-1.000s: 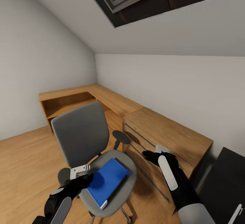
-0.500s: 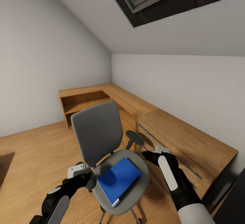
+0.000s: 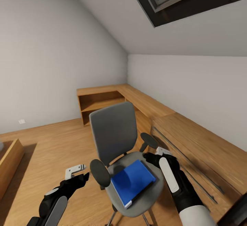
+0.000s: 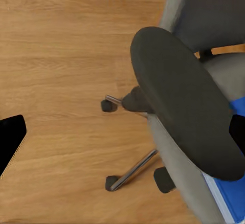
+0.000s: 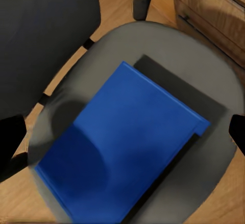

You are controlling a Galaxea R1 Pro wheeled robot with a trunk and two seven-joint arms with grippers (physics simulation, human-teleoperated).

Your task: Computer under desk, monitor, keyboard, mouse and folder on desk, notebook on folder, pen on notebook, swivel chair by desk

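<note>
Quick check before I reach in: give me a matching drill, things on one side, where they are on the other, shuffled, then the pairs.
Things:
1. folder
2. left gripper
3. right gripper
4. chest

Places:
A. against the wall, on the chair's right
B. over the floor, left of the chair's armrest
C. flat on the chair seat
D. above the seat's right edge

Pairs: 1-C, 2-B, 3-D, 4-A

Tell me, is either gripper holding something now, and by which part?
Nothing is held. The left gripper and right gripper hang open beside the swivel chair; the folder lies untouched on its seat.
</note>
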